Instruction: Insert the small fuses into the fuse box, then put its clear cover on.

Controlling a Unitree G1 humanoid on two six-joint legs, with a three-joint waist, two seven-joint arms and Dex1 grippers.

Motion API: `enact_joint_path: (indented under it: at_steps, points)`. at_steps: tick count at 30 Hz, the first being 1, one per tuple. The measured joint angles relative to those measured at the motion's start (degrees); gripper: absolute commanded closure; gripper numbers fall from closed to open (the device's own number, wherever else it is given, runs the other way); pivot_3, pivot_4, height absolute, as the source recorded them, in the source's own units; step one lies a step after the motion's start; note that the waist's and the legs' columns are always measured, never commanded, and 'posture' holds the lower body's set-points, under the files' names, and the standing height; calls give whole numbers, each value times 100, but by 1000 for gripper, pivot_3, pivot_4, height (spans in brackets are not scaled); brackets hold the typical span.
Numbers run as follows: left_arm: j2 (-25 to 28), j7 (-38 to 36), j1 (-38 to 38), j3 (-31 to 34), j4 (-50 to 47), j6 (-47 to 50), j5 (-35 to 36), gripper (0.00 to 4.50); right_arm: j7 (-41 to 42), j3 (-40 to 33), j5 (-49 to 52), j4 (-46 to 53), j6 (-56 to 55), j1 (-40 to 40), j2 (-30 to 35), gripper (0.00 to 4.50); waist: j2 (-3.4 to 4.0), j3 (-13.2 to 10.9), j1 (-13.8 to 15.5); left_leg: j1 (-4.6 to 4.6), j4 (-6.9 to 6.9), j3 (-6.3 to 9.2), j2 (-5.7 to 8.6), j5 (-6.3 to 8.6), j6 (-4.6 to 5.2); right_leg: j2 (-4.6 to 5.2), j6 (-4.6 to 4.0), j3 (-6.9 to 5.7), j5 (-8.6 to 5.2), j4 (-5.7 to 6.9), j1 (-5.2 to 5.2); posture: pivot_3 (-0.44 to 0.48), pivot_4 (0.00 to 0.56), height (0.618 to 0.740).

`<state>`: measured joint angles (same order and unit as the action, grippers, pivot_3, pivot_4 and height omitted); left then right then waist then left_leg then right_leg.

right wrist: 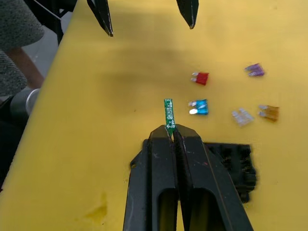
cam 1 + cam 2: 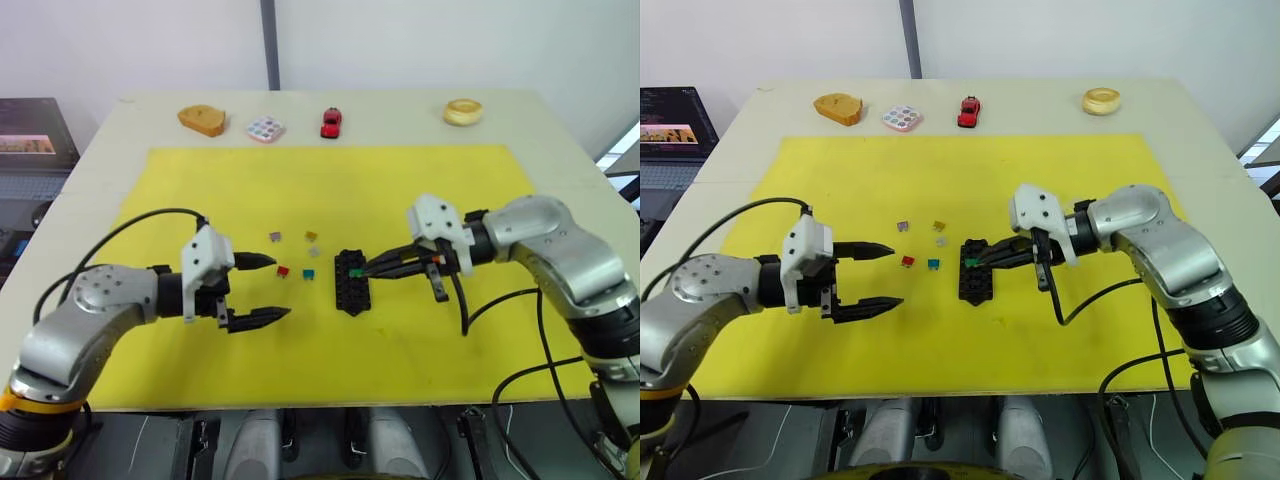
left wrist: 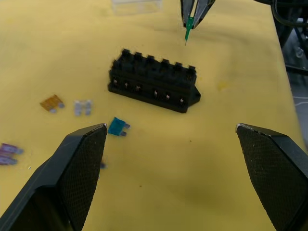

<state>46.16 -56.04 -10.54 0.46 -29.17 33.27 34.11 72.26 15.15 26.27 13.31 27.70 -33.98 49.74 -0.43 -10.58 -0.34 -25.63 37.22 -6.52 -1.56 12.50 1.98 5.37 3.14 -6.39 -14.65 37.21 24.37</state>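
The right gripper (image 1: pixel 172 133) was clenched on the green fuse (image 1: pixel 168 114), holding it just above the fuse box (image 2: pixel 351 281) on the yellow mat (image 2: pixel 330 360). The left gripper (image 2: pixel 268 290) stood released, near the loose red fuse (image 2: pixel 283 271) and teal-blue fuse (image 2: pixel 309 274).

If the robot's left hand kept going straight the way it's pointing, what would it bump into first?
Probably the black fuse box lying on the yellow mat, which is ahead of the open left hand. Nearer is the teal-blue fuse. If the hand stays above the mat, it may pass over the fuse.
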Motion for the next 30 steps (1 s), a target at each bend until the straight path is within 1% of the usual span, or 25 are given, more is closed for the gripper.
enact_joint_path:
  at_steps: [9, 12, 21, 30]
  points:
    - [-11, -110, 125, -433, -71, -355, -481, 22, -242, -12, -367, 102, -209, 432, -206, 4500, 0, 0, -18, 3, -1, 2, 1, 3, 7, 1, -4, -1, 0, 0, 0, 0, 150, 740]
    - [-21, -111, 126, -437, -98, -355, -494, 22, -286, -13, -447, 102, -246, 436, -239, 4500, 0, 0, -11, 3, -1, 3, 1, 9, 15, 1, -13, -2, -5, 0, -1, 0, 150, 740]
    - [-34, -105, 122, -524, -131, -354, -536, 22, -258, -13, -686, -17, -470, 591, -254, 4500, 0, 0, -8, 3, 0, 3, 1, 3, 17, -1, -2, -4, 1, 0, -4, 0, 150, 740]
    - [-69, -80, 123, -528, -129, -354, -543, 22, -165, -13, -735, -68, -616, 663, -266, 4500, 0, 0, -5, 6, 3, 3, 1, 2, 18, -5, 0, -5, 1, 1, -9, 0, 150, 740]
